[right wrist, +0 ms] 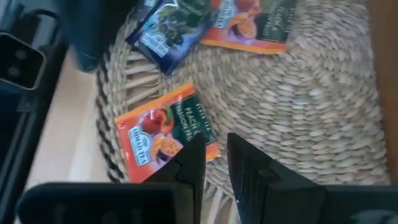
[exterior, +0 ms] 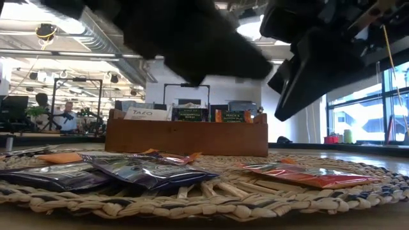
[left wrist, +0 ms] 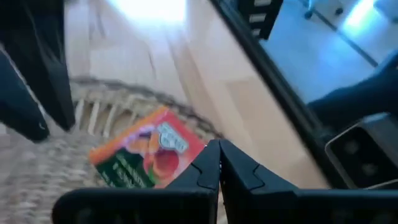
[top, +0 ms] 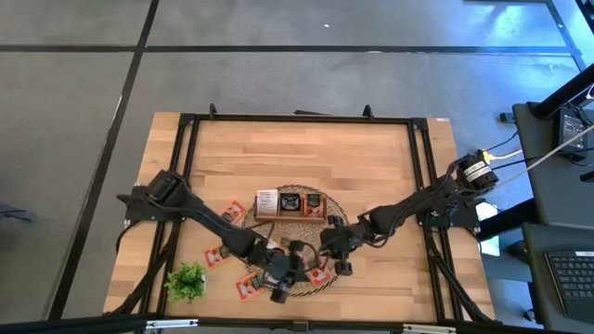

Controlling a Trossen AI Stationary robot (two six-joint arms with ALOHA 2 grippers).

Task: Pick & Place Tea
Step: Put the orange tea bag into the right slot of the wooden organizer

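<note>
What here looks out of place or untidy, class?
Several tea sachets lie scattered and skewed on the wicker mat and bare table, instead of standing in the wooden tray like the others. A green plant sprig sits loose near the table's front left corner.
</note>
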